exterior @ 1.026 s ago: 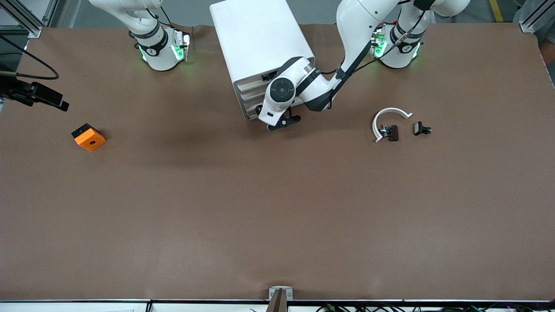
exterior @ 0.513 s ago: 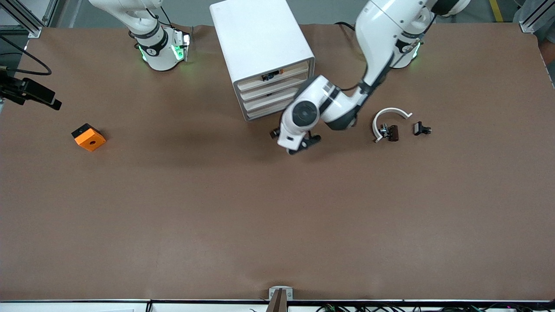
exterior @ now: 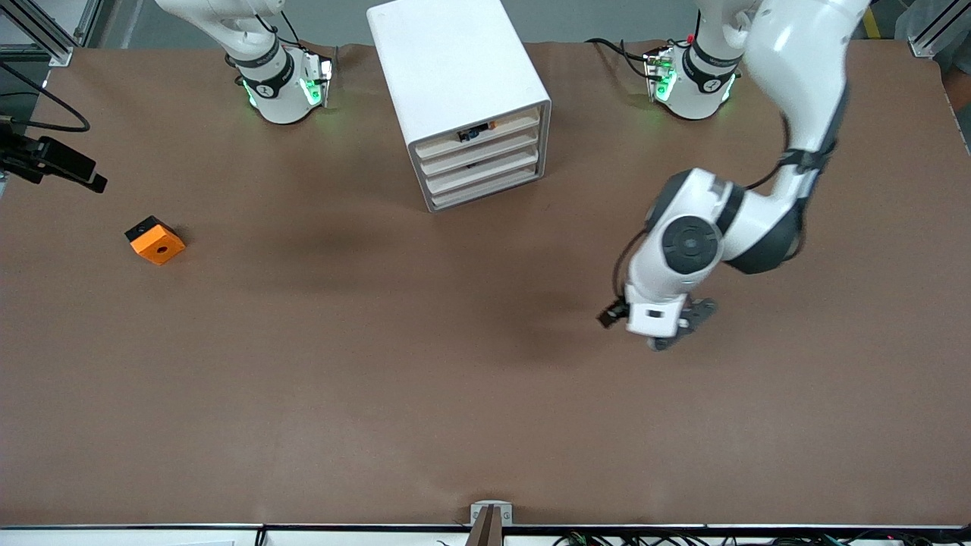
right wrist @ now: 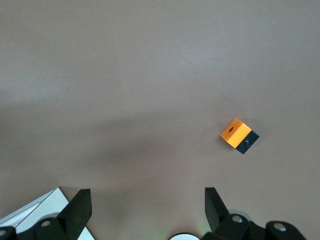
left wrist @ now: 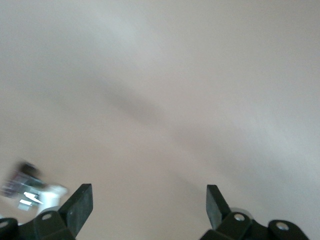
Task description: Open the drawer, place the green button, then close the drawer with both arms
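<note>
The white drawer cabinet (exterior: 455, 83) stands between the two arm bases, and its drawer fronts (exterior: 478, 163) look about flush. A small dark and blue part (exterior: 472, 135) shows at the top drawer's front; I cannot tell whether it is the button, and no green cap shows. My left gripper (exterior: 677, 331) (left wrist: 149, 200) is open and empty, well above bare table, nearer to the front camera than the cabinet and toward the left arm's end. My right gripper (right wrist: 147, 200) is open and empty, held high over the right arm's end; its hand shows as a black shape (exterior: 57, 161).
An orange cube with a hole (exterior: 155, 240) (right wrist: 239, 136) lies toward the right arm's end. The left arm hides the white curved piece and clips in the front view; a blurred white and dark shape (left wrist: 27, 182) shows beside the left gripper. The cabinet's corner (right wrist: 40, 212) shows in the right wrist view.
The left arm has swung away from the drawer fronts toward the front camera and the left arm's end, and now covers the white curved piece. The right hand has shifted slightly.
</note>
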Controlling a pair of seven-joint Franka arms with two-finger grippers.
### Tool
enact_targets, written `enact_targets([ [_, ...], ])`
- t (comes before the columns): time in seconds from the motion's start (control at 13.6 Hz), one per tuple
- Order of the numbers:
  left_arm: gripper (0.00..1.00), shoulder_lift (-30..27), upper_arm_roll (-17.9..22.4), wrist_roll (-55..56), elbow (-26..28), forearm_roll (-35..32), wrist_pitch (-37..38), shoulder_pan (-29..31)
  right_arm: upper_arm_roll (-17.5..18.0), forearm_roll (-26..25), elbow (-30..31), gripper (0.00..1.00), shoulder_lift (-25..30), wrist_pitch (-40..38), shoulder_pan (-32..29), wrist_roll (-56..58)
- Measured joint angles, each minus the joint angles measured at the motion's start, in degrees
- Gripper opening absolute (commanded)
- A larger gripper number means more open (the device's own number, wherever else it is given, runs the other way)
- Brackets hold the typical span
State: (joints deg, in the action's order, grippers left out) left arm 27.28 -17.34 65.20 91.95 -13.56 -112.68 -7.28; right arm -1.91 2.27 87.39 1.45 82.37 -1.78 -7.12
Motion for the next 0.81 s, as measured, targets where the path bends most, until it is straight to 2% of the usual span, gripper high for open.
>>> enact_targets([
  [0.15,1.00,-2.3,-0.1,-2.0,-4.2,-1.2,7.6,2.8,0.0,0.0,0.0,1.00,0.0,0.3,0.0,0.3],
  [0.37,1.00,-5.0,0.0,-11.4,-9.5,-1.3,16.4,7.6,0.0,-0.1,-0.4,1.00,0.0,0.5,-0.3,4.5],
  [0.81,1.00,-15.0,0.0,-31.8,-11.5,1.6,23.5,18.7,0.0,-0.1,-0.5,1.00,-0.1,0.5,-0.7,6.6],
])
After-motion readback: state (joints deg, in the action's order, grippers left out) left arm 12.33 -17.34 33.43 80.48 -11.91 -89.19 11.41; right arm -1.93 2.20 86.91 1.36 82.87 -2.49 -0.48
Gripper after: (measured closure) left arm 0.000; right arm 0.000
